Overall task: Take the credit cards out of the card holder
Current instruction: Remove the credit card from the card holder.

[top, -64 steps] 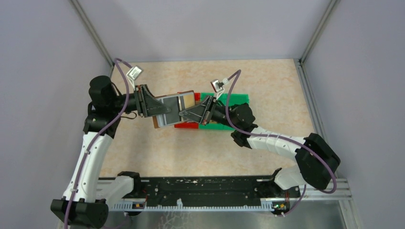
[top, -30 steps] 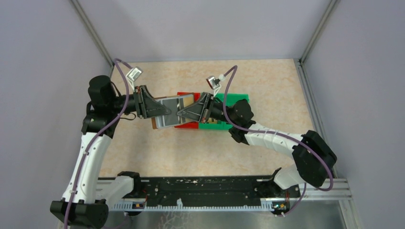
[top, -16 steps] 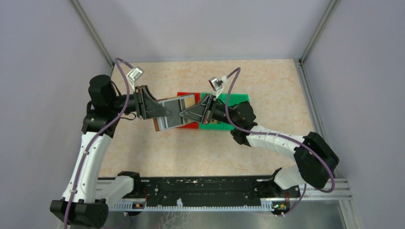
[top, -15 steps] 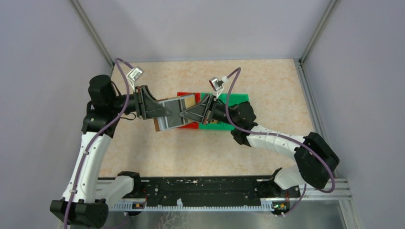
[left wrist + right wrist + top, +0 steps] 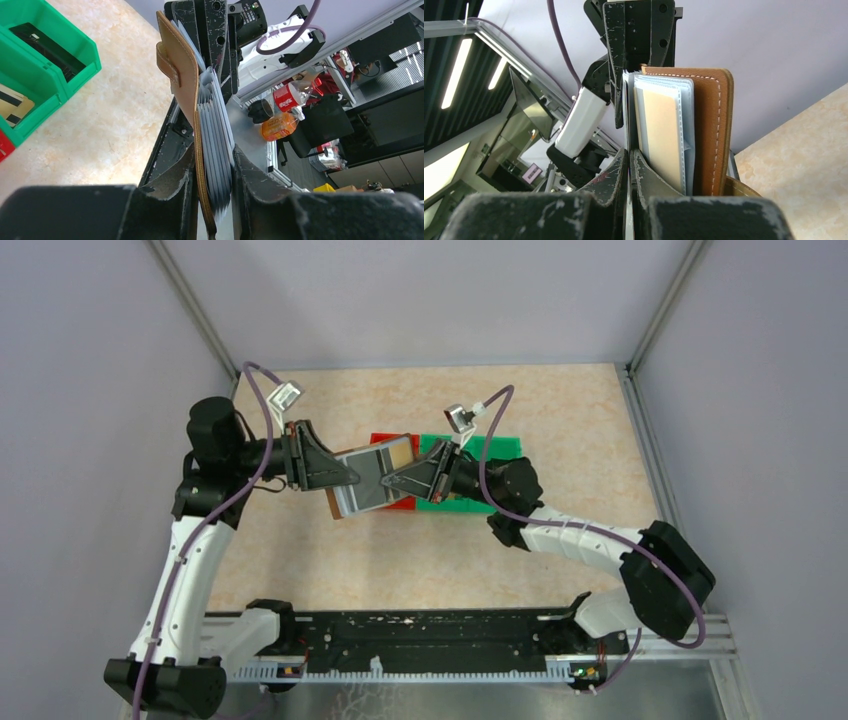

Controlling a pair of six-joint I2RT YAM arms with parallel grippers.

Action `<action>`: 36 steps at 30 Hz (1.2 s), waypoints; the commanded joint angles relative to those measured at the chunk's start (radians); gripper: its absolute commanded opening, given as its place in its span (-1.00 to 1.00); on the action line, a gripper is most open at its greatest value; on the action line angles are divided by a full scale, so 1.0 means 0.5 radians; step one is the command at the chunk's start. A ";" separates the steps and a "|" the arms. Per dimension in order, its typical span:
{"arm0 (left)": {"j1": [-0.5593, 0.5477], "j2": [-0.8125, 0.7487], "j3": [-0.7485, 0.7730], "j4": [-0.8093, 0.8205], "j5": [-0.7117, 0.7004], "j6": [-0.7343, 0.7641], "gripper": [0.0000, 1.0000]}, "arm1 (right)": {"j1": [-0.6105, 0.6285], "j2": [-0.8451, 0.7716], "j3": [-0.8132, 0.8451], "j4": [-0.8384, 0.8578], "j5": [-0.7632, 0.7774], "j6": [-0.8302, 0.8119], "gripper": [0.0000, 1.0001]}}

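Holder (image 5: 368, 480) tilted more vs sec ago; L claw (image 5: 212, 170) part-open, clamped on its edge; R claw (image 5: 630, 162) slid slightly outward, pinched fully shut on thin leaf (image 5: 627, 110); card (image 5: 663, 135) not out yet.

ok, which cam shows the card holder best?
Right wrist: the card holder is close, brown cover and clear pockets facing the lens. Left wrist shows it edge-on, pockets fanned. Top external shows it small, mostly its grey inside.

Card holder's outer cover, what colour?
The card holder cover is brown with pale edge stitching; right wrist view.
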 commanded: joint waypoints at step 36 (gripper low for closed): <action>-0.001 0.012 0.148 -0.134 -0.025 0.133 -1.00 | 0.029 0.106 0.154 0.262 -0.112 0.088 -0.89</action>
